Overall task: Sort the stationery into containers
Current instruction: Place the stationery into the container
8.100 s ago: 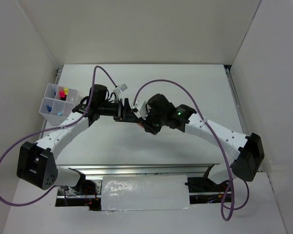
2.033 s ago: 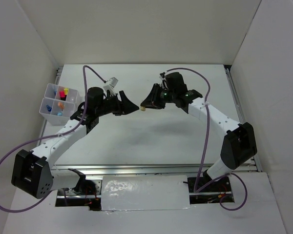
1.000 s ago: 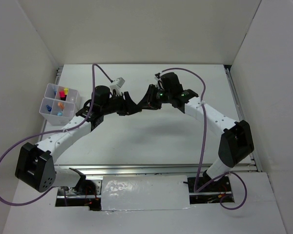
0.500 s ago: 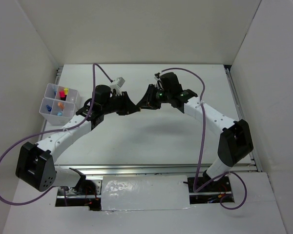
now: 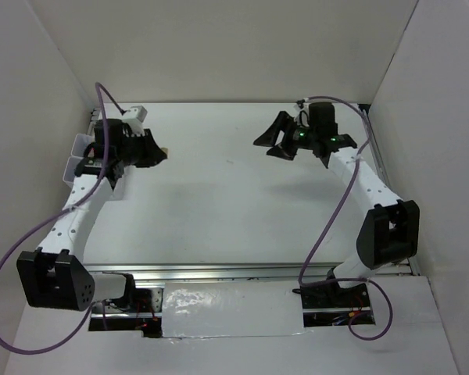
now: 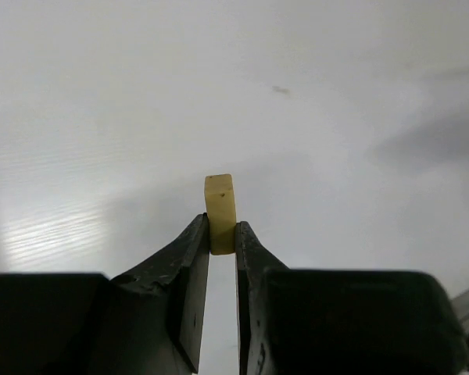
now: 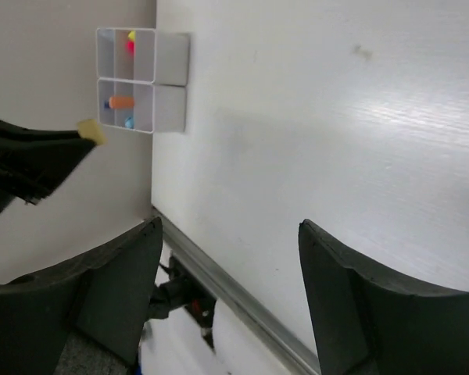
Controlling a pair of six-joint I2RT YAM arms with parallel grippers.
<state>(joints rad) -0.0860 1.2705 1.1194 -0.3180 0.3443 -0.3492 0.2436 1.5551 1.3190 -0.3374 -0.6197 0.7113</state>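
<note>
Left pincer [image 6: 222, 234] pinching small pale-yellow block [image 6: 220, 205]: centre over translucent white compartmented box [image 7: 172, 56] before releasing. Right pincer [image 7: 228, 234] spread, empty.

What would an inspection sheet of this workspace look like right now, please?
Surface: white table, with one small dark speck.
Job's things: organizer box at the table's left edge, holding pink, yellow, orange and blue items; small yellow block held above the table.
Clutter: nothing seen.
Grippers: left gripper shut on the small yellow block, close to the organizer box; right gripper open and holding nothing, over the table's far right.
Cables: purple cables loop from both arms towards the near edge.
Surroundings: white walls on three sides; metal rail along the near edge.
</note>
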